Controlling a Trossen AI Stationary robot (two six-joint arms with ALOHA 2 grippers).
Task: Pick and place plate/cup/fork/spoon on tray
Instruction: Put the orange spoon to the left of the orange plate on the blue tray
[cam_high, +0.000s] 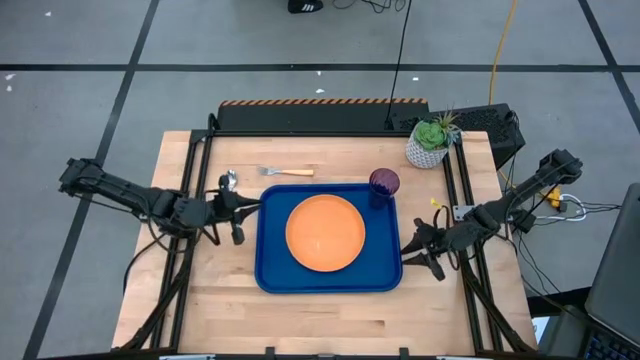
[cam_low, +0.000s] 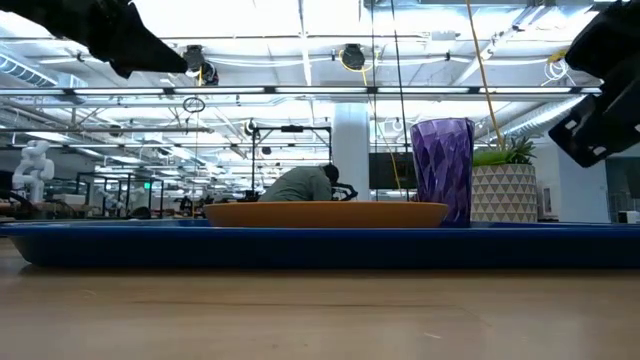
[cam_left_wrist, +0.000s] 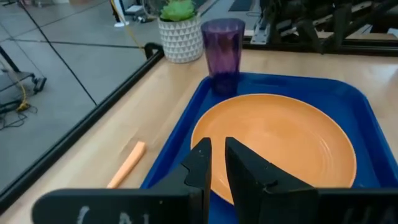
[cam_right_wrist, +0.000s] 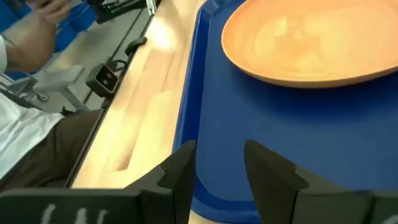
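My left gripper (cam_high: 238, 212) hangs just off the tray's left edge with its fingers (cam_left_wrist: 202, 168) nearly together, only a thin slit between them and nothing in it. My right gripper (cam_high: 418, 248) sits at the tray's right edge near the front right corner, fingers (cam_right_wrist: 180, 168) spread apart and empty.

The tray (cam_high: 272, 270) is a deep blue rectangle with rounded corners and a low rim, lying mid-tabletop. On it, centred, rests the plate (cam_high: 325, 232), round, flat and matte orange. The cup (cam_high: 384, 183), a dark purple translucent tumbler, stands upright in the tray's back right corner. The fork (cam_high: 286, 172) lies flat on the wood just behind the tray's back edge, tan handle pointing right. The spoon (cam_high: 229, 181), shiny silver, lies off the tray's back left corner, close to my left gripper.

From above I get the whole layout, fork and spoon included. My left wrist camera shows the cup's (cam_left_wrist: 222, 50) faceted wall and only the fork's handle (cam_left_wrist: 127, 165); the spoon is outside it. The table-level view shows the plate's (cam_low: 325, 213) shallow profile above the tray rim (cam_low: 320, 245), and the cup (cam_low: 442, 168) beside a white patterned plant pot (cam_low: 505, 192). My right wrist camera alone shows a person's arm (cam_right_wrist: 31, 37) beyond the table's edge.
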